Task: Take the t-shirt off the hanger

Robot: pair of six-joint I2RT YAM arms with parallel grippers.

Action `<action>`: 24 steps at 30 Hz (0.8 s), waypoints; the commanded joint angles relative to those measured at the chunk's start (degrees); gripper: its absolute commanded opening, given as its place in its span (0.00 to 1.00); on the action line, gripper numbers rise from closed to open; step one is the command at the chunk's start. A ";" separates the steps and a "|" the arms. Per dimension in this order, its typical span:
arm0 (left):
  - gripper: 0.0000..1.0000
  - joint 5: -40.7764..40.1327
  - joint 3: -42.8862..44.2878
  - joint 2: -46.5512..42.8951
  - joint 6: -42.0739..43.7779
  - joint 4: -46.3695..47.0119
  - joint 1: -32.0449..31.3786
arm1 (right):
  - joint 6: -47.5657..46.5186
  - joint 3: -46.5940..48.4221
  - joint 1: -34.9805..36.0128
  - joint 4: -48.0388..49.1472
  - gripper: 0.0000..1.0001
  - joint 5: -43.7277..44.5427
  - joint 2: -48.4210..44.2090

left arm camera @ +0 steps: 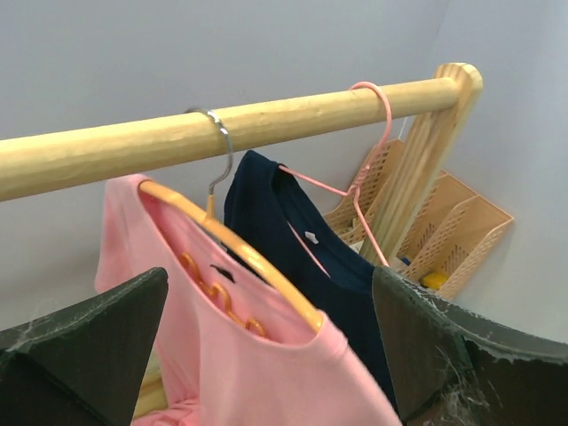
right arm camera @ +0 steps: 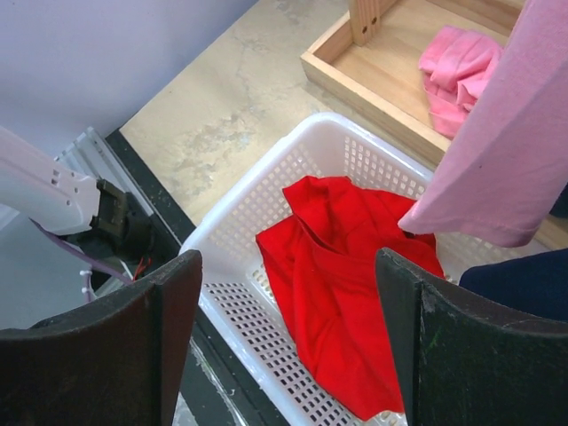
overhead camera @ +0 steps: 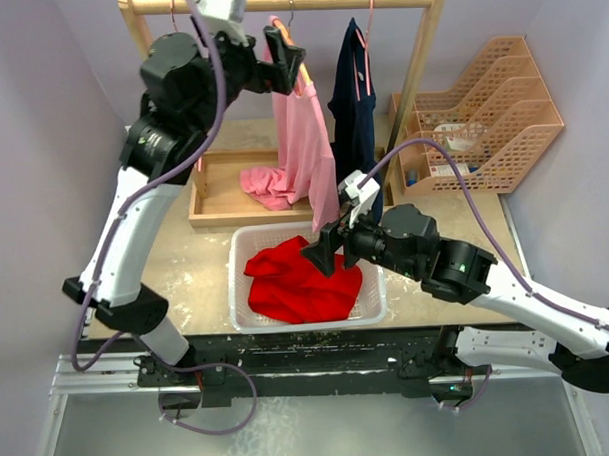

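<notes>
Bright, even, sharp; soft shadows.

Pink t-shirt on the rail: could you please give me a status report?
Left gripper open at the orange hanger, right gripper open over the white basket. Pink t-shirt on hanger, not yet off. Navy shirt hanging close beside.

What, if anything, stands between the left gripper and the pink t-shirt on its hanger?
Nothing visible does. The open left gripper directly faces the shoulder of the pink t-shirt on the orange hanger; the navy shirt hangs beyond it, not in between.
</notes>
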 commanded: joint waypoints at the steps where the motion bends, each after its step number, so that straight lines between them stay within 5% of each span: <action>1: 0.99 -12.58 8.74 5.94 3.93 -2.24 -2.72 | 0.39 -0.18 0.33 3.12 0.80 -1.40 -0.47; 14: 0.99 -23.06 7.54 10.12 1.47 1.96 -3.13 | 2.44 -2.78 0.33 4.96 0.80 -2.99 -1.88; 24: 0.99 -23.13 7.38 11.84 2.00 4.03 -2.99 | 3.65 -3.47 0.33 6.30 0.79 -3.43 -2.82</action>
